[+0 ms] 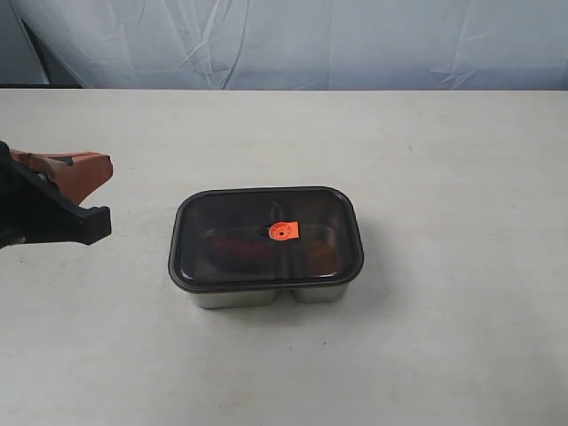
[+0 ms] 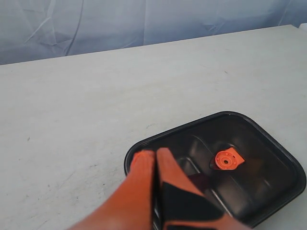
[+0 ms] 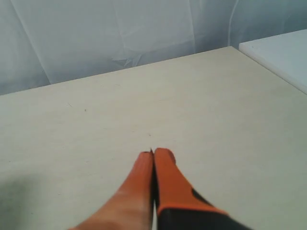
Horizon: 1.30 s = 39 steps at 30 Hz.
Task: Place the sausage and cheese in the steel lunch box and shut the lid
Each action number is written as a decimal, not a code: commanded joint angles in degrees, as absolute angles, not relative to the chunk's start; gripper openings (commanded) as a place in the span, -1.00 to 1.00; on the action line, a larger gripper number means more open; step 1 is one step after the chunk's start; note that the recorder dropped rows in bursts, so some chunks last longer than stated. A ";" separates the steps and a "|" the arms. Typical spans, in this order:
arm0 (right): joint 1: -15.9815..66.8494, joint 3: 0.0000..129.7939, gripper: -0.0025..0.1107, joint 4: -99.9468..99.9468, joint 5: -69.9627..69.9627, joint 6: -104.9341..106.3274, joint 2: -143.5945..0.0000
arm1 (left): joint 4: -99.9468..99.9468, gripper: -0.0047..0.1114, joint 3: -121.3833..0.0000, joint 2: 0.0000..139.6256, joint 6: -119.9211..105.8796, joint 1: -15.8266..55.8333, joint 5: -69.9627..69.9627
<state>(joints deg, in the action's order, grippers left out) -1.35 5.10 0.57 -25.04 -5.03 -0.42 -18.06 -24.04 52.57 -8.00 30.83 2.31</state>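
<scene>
The steel lunch box [image 1: 257, 297] stands mid-table with the dark translucent lid [image 1: 257, 209] lying flat on it, orange valve [image 1: 284, 231] at the centre. Through the lid a dim red shape, the sausage [image 1: 235, 250], shows in the left compartment. The cheese cannot be made out under the dark lid. My left gripper [image 1: 106, 169] hangs shut and empty to the left of the box, apart from it. In the left wrist view the left gripper [image 2: 155, 154] points at the lid [image 2: 259, 143] near its corner, with the valve [image 2: 225, 160] beyond. My right gripper [image 3: 153, 153] is shut and empty over bare table.
A pale wrinkled cloth [image 1: 293, 40] hangs behind the table's far edge. A separate white surface [image 3: 283, 52] lies beyond the table's edge in the right wrist view. The right arm is outside the exterior view.
</scene>
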 commanded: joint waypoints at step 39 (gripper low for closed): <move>-1.67 0.00 -0.97 3.10 -21.31 -3.14 0.00 | -1.35 -0.91 -14.47 33.21 -8.06 30.99 1.08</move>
